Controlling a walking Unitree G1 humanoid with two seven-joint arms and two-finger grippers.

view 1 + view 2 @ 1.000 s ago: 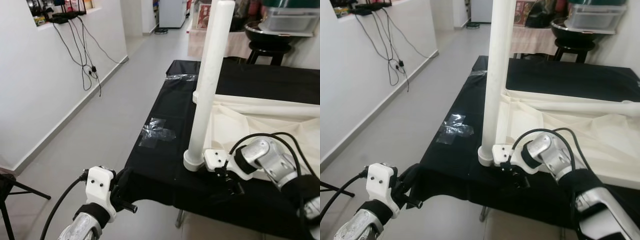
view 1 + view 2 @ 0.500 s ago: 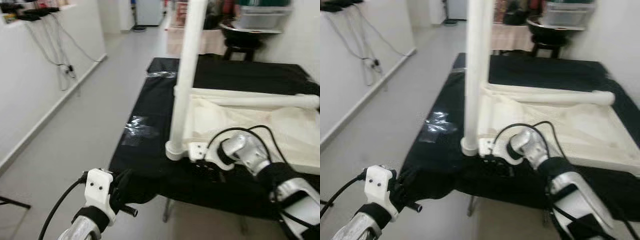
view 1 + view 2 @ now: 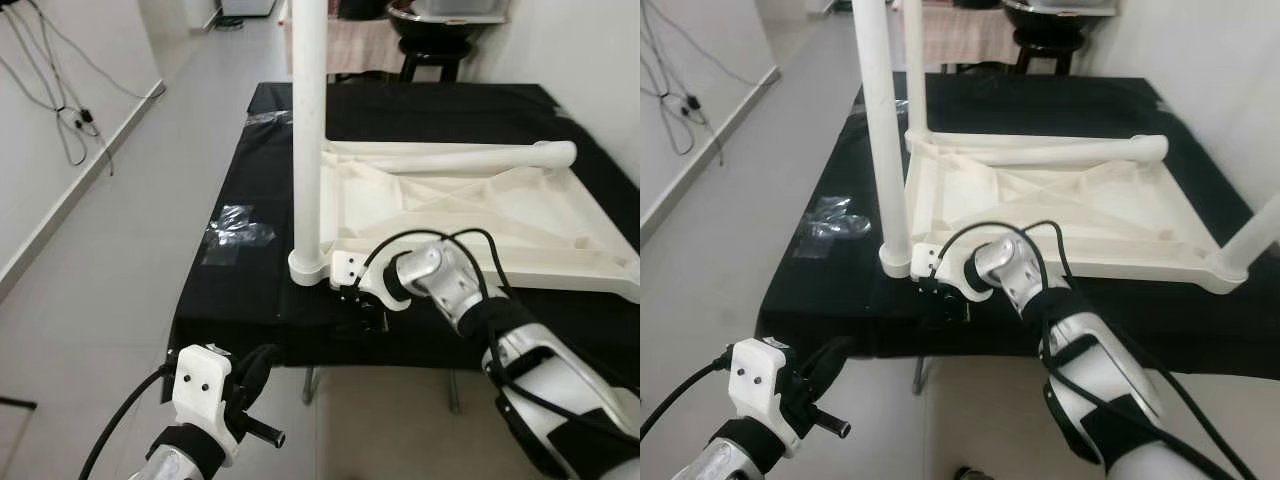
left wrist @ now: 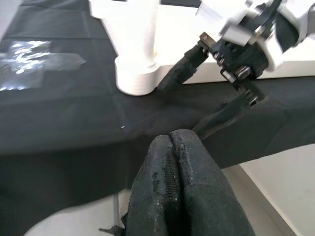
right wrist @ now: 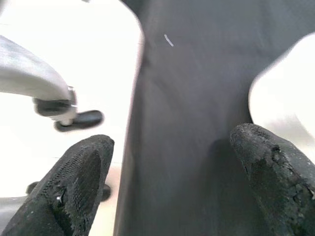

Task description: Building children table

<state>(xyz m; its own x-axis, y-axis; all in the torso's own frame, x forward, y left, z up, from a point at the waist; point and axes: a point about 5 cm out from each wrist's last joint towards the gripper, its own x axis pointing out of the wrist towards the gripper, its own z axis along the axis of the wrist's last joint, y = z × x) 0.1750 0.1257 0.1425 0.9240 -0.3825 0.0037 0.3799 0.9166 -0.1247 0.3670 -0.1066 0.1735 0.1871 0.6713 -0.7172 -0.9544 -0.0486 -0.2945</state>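
Right gripper (image 3: pixel 362 305) is moving low at the front edge of the work table (image 3: pixel 240 290), fingers spread wide with nothing between them, just beside the foot of the upright white table leg (image 3: pixel 307 140) at roughly its 4 o'clock. In the right wrist view the two pads (image 5: pixel 78 182) sit far apart over bare black cloth, so no contact yet as far as I can see.

The upside-down children's table top (image 3: pixel 470 215) lies at 2 o'clock from that gripper, ribbed underside up. A second leg (image 3: pixel 450 157) lies flat along its far edge.

Left gripper (image 4: pixel 179 147) hangs off the near edge around 7 o'clock, fingers pressed together, carrying nothing.

Main worry, I'd say: that tall leg stands right at the table corner. If the open fingers clip it sideways instead of closing around it, it could lever out of its socket or drag the whole top toward the edge. The cable (image 3: pixel 440 240) looping off the right wrist could snag the frame too.
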